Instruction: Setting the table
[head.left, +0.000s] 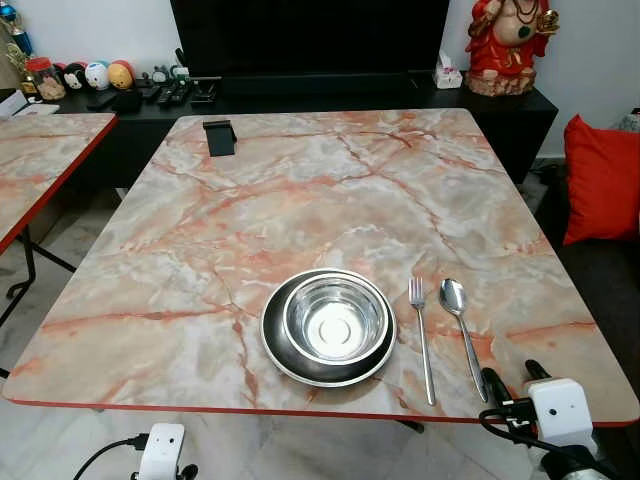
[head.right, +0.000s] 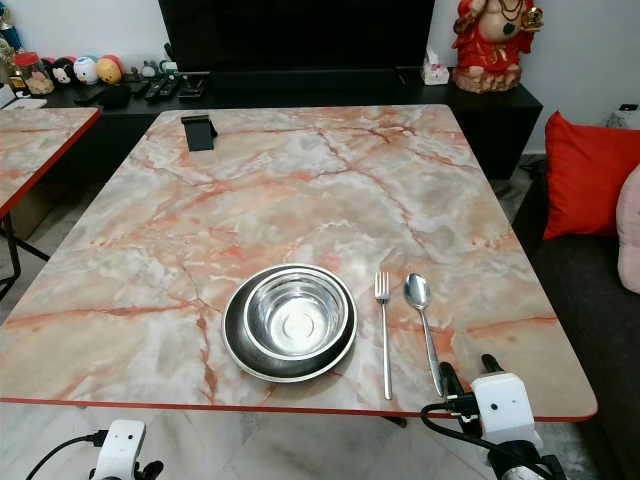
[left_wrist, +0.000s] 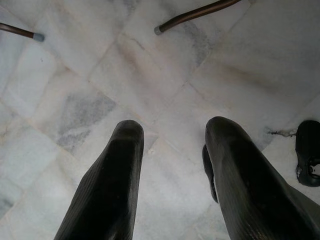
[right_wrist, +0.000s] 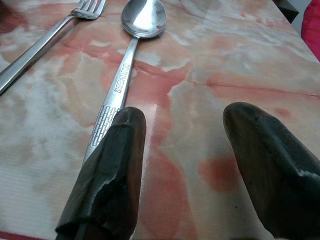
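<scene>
Right claw (right_wrist: 177, 165) spread wide, holding nothing, low over table (head.left: 300, 190) edge. Spoon (right_wrist: 131, 60) handle end close to one finger, fork (head.left: 421, 335) beyond. Risk: nudging spoon crooked. Left claw (left_wrist: 172, 165) open, idle.

Pink-veined marble table (head.left: 300, 190) with red edge; silver bowl (head.left: 335, 320), fork (head.left: 422, 340), spoon (head.left: 462, 330); red cushion (head.left: 603, 180).

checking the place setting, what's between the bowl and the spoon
The fork lies between the bowl and the spoon, parallel to the spoon, with bare marble either side; the left eye view shows it.
</scene>
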